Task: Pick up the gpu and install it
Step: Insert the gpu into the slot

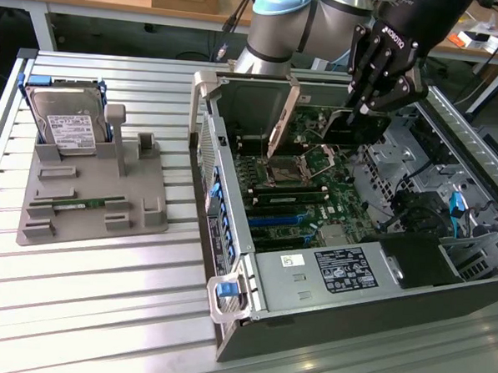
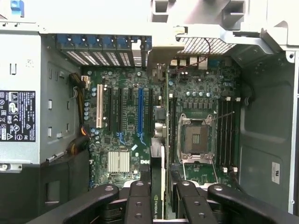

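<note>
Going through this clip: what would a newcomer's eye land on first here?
The open computer case on the exterior view's right, motherboard bare. Above it, the gripper holds the gpu edge-down over the board. On the exterior view's left, a grey tray carries a hard drive.

Illumination is bright, even and diffuse from overhead. The ribbed aluminium table (image 1: 100,312) shows soft pale glare bands along its near edge. The open black computer case (image 1: 444,289) casts only faint shadow. In the wrist view, the white metal case frame (image 2: 93,16) is overexposed, and the green motherboard (image 2: 126,112) appears slightly soft.
</note>
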